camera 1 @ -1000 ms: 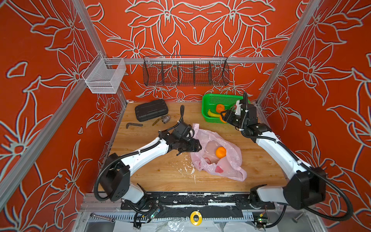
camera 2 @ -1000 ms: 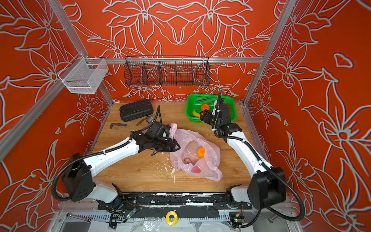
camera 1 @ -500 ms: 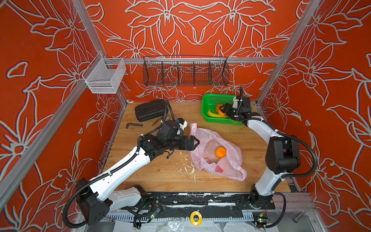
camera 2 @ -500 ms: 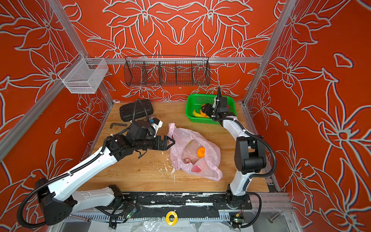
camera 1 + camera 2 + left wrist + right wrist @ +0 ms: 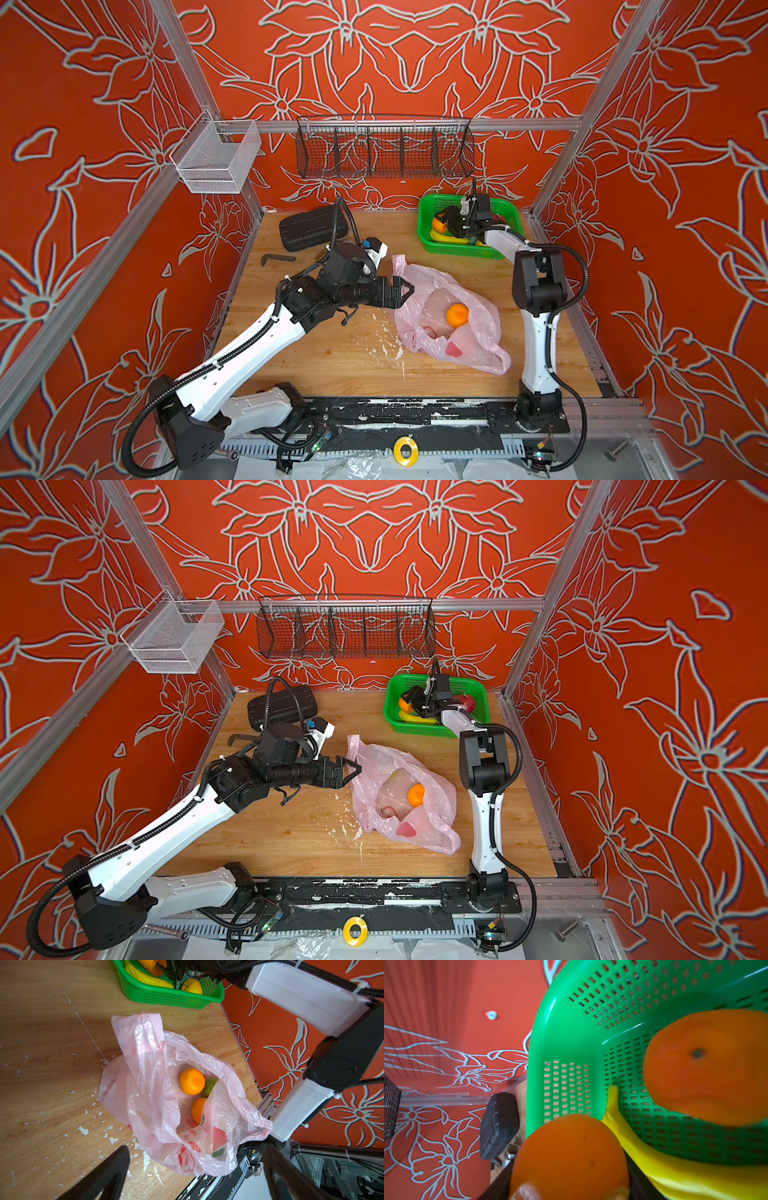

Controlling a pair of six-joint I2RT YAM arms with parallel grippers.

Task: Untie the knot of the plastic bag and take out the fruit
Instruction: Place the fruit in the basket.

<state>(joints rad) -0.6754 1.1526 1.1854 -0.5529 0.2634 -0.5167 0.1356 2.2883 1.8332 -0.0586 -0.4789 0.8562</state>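
four oranges (image 5: 192,1081), one banana (image 5: 654,1157), one bag (image 5: 145,1084), one basket (image 5: 571,1032)

Top views look steeply down; both wrist views share the green basket (image 5: 170,998).

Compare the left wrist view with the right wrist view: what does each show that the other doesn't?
Left wrist only: the plastic bag lying open, with two oranges and a round green fruit inside it, and the left gripper with its jaws wide apart and empty. Right wrist only: the black case. Both: the right gripper, jaws closed on a held orange, the green basket and the yellow banana lying in it.
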